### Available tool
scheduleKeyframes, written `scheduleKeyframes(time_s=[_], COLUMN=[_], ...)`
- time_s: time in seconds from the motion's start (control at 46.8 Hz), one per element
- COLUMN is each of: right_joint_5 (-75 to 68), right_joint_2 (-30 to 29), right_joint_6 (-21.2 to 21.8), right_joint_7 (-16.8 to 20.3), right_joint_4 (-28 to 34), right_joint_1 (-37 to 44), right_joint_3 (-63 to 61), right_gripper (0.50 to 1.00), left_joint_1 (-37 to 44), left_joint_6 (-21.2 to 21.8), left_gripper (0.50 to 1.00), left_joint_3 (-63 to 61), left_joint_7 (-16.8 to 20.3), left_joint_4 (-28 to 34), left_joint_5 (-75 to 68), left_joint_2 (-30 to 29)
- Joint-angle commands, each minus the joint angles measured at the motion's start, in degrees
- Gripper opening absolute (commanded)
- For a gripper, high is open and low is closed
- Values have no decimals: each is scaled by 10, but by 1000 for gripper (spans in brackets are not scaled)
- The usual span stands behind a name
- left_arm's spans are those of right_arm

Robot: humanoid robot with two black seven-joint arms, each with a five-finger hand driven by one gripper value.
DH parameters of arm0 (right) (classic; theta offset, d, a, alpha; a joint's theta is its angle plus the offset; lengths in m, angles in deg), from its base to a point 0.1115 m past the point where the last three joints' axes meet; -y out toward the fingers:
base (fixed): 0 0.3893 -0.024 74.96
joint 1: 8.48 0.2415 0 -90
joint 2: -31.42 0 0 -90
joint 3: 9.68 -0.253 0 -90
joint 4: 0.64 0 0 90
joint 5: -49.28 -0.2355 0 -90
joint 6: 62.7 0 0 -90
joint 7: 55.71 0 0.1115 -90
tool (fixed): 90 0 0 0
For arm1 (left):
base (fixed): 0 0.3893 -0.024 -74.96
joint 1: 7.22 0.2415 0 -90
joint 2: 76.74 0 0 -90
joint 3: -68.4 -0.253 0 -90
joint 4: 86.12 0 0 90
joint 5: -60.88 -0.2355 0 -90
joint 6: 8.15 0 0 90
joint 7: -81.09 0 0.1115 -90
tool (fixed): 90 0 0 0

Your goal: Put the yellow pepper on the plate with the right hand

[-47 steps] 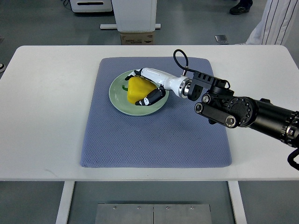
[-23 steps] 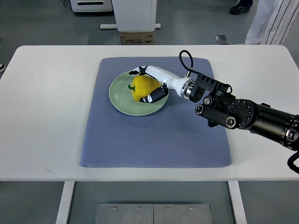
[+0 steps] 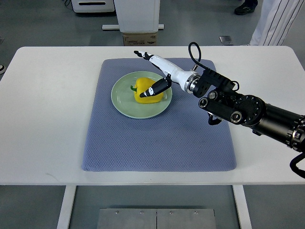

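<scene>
1. A white table [image 3: 47, 114] carries a blue-grey mat [image 3: 157, 143]. No left arm shows anywhere along the left edge of the view.

2. On the far-left part of the mat sits the green plate [image 3: 121, 102]. The yellow pepper [image 3: 144, 89] rests on it, a little right of the plate's centre, its green stem pointing left.

3. Just right of the pepper is the right hand [image 3: 159, 76], on a white forearm that runs back to the dark arm entering from the right edge. Its fingers are spread and grip nothing: the long fingers [image 3: 141, 55] reach up and to the left, past the plate's far rim, while the dark-tipped thumb [image 3: 153, 90] reaches across the pepper from the right, its tip over the pepper's left part. Whether it touches I cannot tell.

4. The pepper lies left of and slightly nearer than the palm, so the clean way out looks to be up and back to the right, along the forearm's own line. The placing appears done; the thumb dragging the pepper as it leaves is the one risk.

5. At the top right, a person's striped garment [image 3: 276, 21] stands behind the table.
</scene>
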Motion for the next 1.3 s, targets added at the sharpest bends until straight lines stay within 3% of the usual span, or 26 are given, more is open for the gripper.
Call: scheduleKeyframes(time_s=[0.0,0.299,0.684,1.282], right_joint_5=[-21,-49,-49,-144], right_joint_2=[0,42,43,40], right_joint_6=[1,1,-10,-27], right_joint_7=[1,10,32,63], right_joint_4=[0,-1,-10,-16], right_joint_1=[-9,-76,-152,-196], right_joint_3=[-25,-157,-332,-455], right_gripper=[995,995,993,993], left_joint_1=[1,0,0,0], left_joint_6=[0,0,0,0], left_gripper=[1000,1000,1000,1000], left_joint_3=[0,0,0,0], left_joint_7=[-1,-1,0,0], left_joint_4=[0,-1,-1,0], left_joint_5=[0,0,0,0], left_joint_2=[0,0,0,0])
